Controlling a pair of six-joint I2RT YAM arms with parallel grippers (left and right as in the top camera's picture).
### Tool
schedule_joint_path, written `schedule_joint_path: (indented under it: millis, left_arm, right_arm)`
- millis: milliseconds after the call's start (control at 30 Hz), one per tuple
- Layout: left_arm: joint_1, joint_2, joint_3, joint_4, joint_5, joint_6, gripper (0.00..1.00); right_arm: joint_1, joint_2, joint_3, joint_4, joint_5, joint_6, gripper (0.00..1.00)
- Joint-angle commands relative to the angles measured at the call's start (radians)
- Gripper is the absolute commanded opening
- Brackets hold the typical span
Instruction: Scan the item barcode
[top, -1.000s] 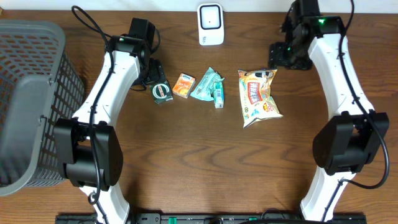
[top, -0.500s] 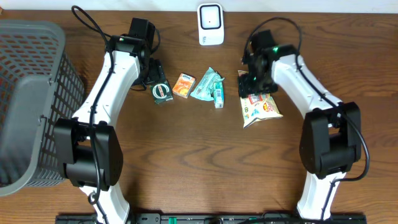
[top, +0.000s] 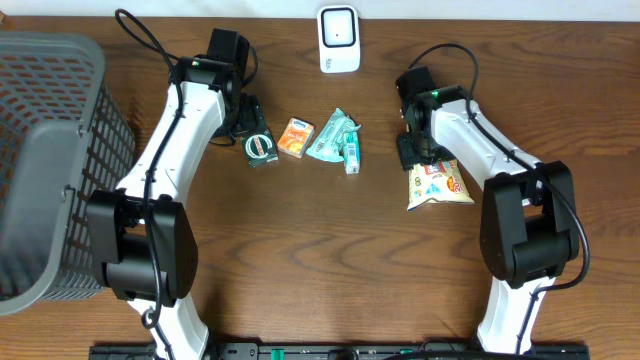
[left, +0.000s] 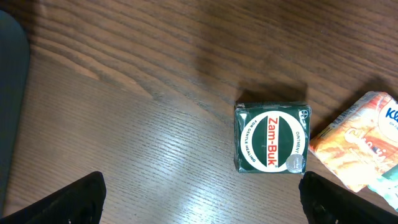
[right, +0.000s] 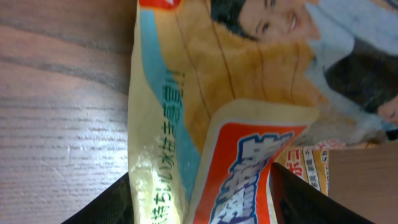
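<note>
A: Where's the snack bag (top: 440, 186)?
B: On the tabletop (top: 320, 250), its middle between the fingers of the right gripper (top: 412, 152) (clamped or not, I can't tell).
A: And the left gripper (left: 202, 208)?
B: Wide open above the Zam-Buk box (left: 272, 137).

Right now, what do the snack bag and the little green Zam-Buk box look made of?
Snack bag: thin plastic film, it seems, glossy and printed; it creases and catches light. Zam-Buk box: probably printed cardboard, slightly shiny, with sharp square edges; a tin is possible.
</note>
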Motion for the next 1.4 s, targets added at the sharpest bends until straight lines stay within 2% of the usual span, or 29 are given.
schedule_joint_path:
  millis: [0,100,233,300,500,633,767,933,967,1000,1033,1133,1200,1233,1367]
  left_arm:
    - [0.000,-0.007,0.005,-0.002,-0.006,0.009,0.98]
    - [0.000,-0.007,0.005,-0.002,-0.006,0.009,0.98]
    - [0.000,-0.007,0.005,-0.002,-0.006,0.009,0.98]
    - [0.000,-0.007,0.005,-0.002,-0.006,0.009,0.98]
    - [0.000,-0.007,0.005,-0.002,-0.006,0.009,0.98]
    - [0.000,-0.007,0.005,-0.002,-0.006,0.009,0.98]
    - [0.000,-0.007,0.005,-0.002,-0.006,0.009,0.98]
    - [0.000,-0.007,0.005,-0.002,-0.006,0.009,0.97]
    - [0.000,-0.007,0.005,-0.002,-0.006,0.009,0.98]
    - [0.000,-0.007,0.005,-0.002,-0.006,0.009,0.98]
    - [0.000,-0.007,0.005,-0.002,-0.006,0.009,0.98]
    - [0.000,-0.007,0.005,-0.002,-0.006,0.009,0.98]
    - [0.000,-0.007,0.005,-0.002,-0.006,0.009,0.98]
    - [0.000,-0.007,0.005,-0.002,-0.006,0.009,0.98]
    - [0.000,-0.007,0.005,-0.002,-0.006,0.009,0.98]
  right_arm:
    - [0.000,-0.006,0.002,0.014,-0.035,0.008,0.60]
    - [0.000,-0.006,0.023,0.029,-0.197,-0.006,0.52]
    - [0.020,-0.006,0.067,0.032,-0.326,-0.022,0.52]
    - [0.031,-0.006,0.098,0.023,-0.323,-0.024,0.52]
    - [0.030,-0.006,0.234,-0.120,-0.188,-0.029,0.65]
    - [0.029,-0.006,0.233,-0.224,-0.098,-0.029,0.69]
    - [0.029,-0.005,0.138,-0.180,-0.100,-0.026,0.72]
    - [0.029,-0.005,-0.006,-0.040,-0.100,-0.006,0.73]
    - [0.029,-0.005,-0.026,-0.016,-0.100,-0.006,0.70]
    - [0.029,-0.005,-0.041,0.002,-0.100,-0.006,0.58]
    - [0.029,-0.005,-0.044,0.006,-0.100,-0.006,0.51]
    - [0.029,-0.005,-0.030,0.018,-0.100,-0.006,0.19]
    - [0.029,-0.005,-0.007,0.017,-0.101,-0.006,0.05]
    - [0.029,-0.005,0.012,0.013,-0.101,-0.006,0.01]
    - [0.029,-0.005,0.109,-0.001,-0.101,-0.006,0.01]
